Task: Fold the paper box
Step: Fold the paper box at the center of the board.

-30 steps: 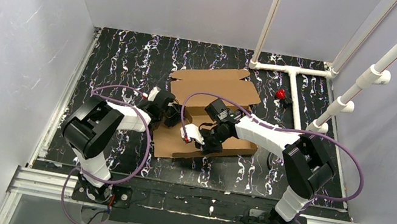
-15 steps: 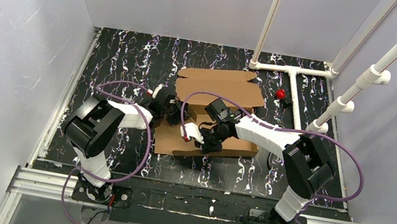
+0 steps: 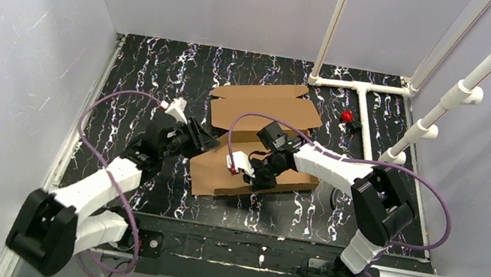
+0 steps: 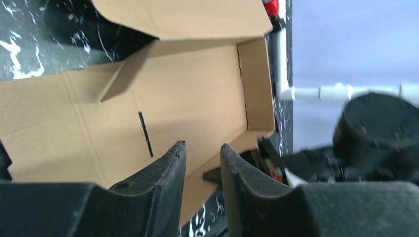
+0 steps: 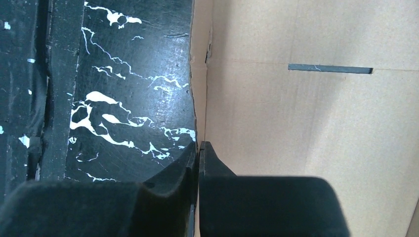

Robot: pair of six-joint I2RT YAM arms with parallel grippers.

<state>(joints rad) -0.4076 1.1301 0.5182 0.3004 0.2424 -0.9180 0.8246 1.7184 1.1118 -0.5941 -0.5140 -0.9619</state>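
Brown cardboard fills the middle of the black marbled surface [image 3: 147, 75]: the paper box [image 3: 259, 107] lies there partly folded. In the left wrist view its back flap [image 4: 197, 19] is raised and a short side wall [image 4: 257, 84] stands on the far end. The left fingers [image 4: 165, 173] are spread with a clear gap and hold nothing. From above they sit just beside the box's left edge, and they do not touch it. The right fingers [image 5: 212, 168] are pressed almost together, pinching the box's near-left edge, which runs straight into the thin seam between them. A narrow slot [image 5: 330, 69] is cut in the panel just beyond. From above, we see bare surface to the left of the box and behind it. On the right, a white pipe frame [image 3: 362, 89] lies near the box, with a small red object [image 3: 346, 116] just beside its far corner.
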